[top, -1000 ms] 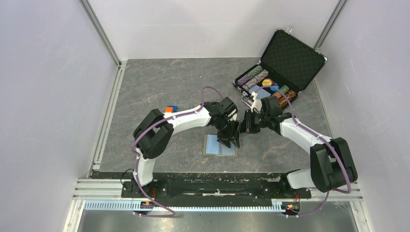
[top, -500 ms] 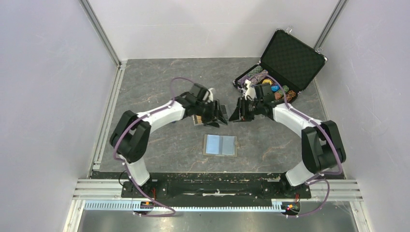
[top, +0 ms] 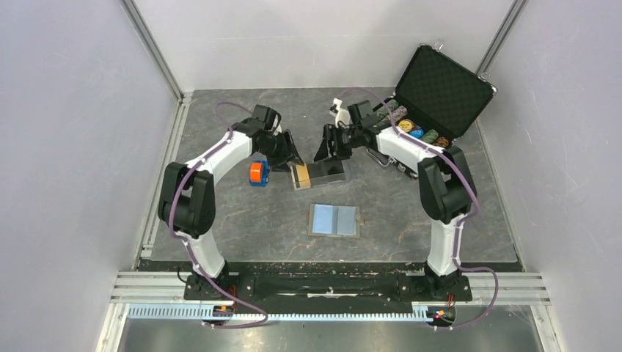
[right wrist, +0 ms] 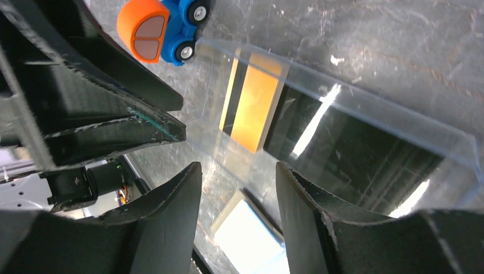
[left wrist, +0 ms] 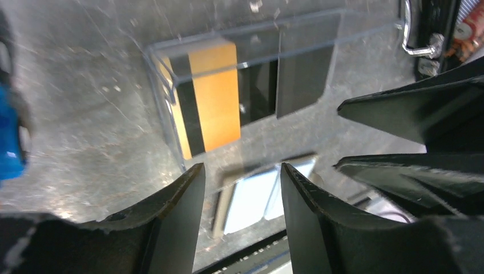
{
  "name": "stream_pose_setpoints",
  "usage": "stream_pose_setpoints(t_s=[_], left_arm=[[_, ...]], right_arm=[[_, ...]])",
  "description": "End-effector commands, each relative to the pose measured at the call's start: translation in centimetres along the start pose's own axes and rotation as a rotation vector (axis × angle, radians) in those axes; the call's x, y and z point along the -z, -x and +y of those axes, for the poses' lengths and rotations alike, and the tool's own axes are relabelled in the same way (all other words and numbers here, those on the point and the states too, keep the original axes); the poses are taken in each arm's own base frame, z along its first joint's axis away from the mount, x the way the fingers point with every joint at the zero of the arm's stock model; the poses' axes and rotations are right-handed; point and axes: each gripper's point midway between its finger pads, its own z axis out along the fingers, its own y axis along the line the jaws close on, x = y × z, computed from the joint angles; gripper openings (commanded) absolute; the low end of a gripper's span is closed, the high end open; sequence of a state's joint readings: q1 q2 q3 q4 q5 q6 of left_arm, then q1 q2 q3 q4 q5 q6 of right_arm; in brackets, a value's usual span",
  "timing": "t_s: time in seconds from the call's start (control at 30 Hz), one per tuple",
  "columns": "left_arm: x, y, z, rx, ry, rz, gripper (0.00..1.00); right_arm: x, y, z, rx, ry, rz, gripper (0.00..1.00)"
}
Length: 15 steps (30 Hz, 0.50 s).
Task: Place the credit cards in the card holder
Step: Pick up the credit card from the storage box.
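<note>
1. Nearest the bases, the card holder [top: 334,219] lies open, no card showing in it, so the whole job is left.
2. At its 12 o'clock, the credit cards [top: 301,175], orange-tan and black, sit in the clear tray [right wrist: 399,123].
3. Left gripper [top: 290,157] at the tray's 10 o'clock, right gripper [top: 327,149] at 12: both with fingers apart, empty, off the cards.

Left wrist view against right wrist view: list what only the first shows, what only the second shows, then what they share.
Only the left wrist view shows the black chip case with its metal fitting. Only the right wrist view shows the toy car clearly, orange front and wheels; the left gives just a blue blur at its edge. Both show the clear tray holding the orange card and black cards, and the open card holder beyond.
</note>
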State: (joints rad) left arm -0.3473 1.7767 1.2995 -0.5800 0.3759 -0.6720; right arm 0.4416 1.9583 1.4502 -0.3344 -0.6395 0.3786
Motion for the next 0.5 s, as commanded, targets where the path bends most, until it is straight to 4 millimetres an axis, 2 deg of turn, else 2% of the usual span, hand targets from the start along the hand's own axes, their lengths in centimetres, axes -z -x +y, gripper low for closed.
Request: stream_pose_setpoints(t_s=[0.0, 0.2, 0.47], left_arm=[[0.4, 1.9, 2.5, -0.121, 0.207, -0.003, 0.58], [-1.9, 2.8, 3.7, -0.131, 0.27, 0.047, 0.48], [-3.5, 1.2, 4.2, -0.144, 0.269, 0.116, 0.32]], right_arm=[[-2.3, 0.9, 0.5, 0.018, 0.021, 0.028, 0.54], [-5.0, -0.5, -0.9, 0.0, 0.005, 0.082, 0.54], [-6.6, -1.5, -1.4, 0.011, -0.006, 0.112, 0.5]])
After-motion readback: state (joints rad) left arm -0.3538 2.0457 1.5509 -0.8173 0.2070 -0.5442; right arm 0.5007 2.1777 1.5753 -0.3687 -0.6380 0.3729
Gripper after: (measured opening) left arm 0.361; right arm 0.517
